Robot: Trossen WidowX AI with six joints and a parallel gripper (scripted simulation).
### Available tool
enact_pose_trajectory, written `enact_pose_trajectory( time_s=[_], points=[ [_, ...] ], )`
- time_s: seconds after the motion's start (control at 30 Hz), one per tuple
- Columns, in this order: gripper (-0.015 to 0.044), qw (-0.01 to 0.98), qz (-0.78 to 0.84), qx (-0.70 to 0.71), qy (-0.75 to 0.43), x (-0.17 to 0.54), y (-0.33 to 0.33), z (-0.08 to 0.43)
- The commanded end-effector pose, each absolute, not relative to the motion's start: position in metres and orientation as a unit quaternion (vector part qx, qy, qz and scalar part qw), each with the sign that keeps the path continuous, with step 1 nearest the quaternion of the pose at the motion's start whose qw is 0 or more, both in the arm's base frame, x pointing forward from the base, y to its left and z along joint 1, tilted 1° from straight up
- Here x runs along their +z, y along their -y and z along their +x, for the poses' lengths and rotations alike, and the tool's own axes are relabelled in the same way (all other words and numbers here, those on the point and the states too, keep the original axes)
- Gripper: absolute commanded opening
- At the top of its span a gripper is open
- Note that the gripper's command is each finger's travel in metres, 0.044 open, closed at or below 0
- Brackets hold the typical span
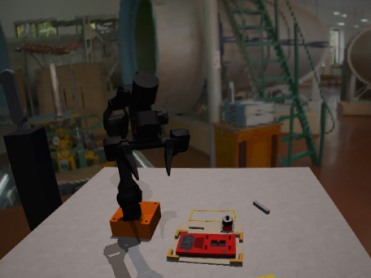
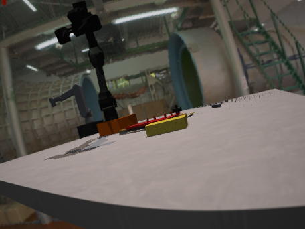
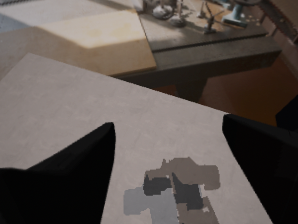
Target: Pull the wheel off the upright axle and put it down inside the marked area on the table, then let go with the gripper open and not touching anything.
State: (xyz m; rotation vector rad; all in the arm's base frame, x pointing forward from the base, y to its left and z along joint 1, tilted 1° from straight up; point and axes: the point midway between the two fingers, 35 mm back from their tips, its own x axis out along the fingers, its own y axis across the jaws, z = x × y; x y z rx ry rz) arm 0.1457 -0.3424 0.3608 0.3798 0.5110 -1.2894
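The wheel (image 1: 228, 223) is a small dark disc with a pale band, low on the upright axle at the back right corner of the beige board; it also shows small and dark in the exterior view (image 2: 176, 110). The marked area (image 1: 211, 210) is a thin yellow rectangle outline on the table, just behind the board and to the left of the wheel. My gripper (image 1: 153, 176) (image 3: 169, 126) is open, with nothing between its fingers. It hangs high, fingers pointing down, to the left of the board and far from the wheel. In the wrist view, neither wheel nor marked area shows.
A red panel (image 1: 198, 245) lies in the beige board between orange corner pieces. A grey bar (image 1: 261, 206) (image 2: 217, 106) lies to the right. A yellow block (image 2: 166, 126) stands in front of the board. My arm stands on an orange base (image 1: 134, 225) (image 2: 117, 125) left of the board.
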Motion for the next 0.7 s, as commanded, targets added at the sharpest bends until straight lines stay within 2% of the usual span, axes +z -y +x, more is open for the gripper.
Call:
enact_pose_trajectory(
  time_s=[0.0,0.3,0.67],
  points=[
    [0.03,0.755,0.234,-0.563,-0.243,0.329,0.336,0.184],
    [0.03,0.735,0.353,-0.512,-0.27,0.272,0.297,0.257],
    [0.03,0.663,0.473,-0.479,-0.33,0.201,0.218,0.326]
  ],
)
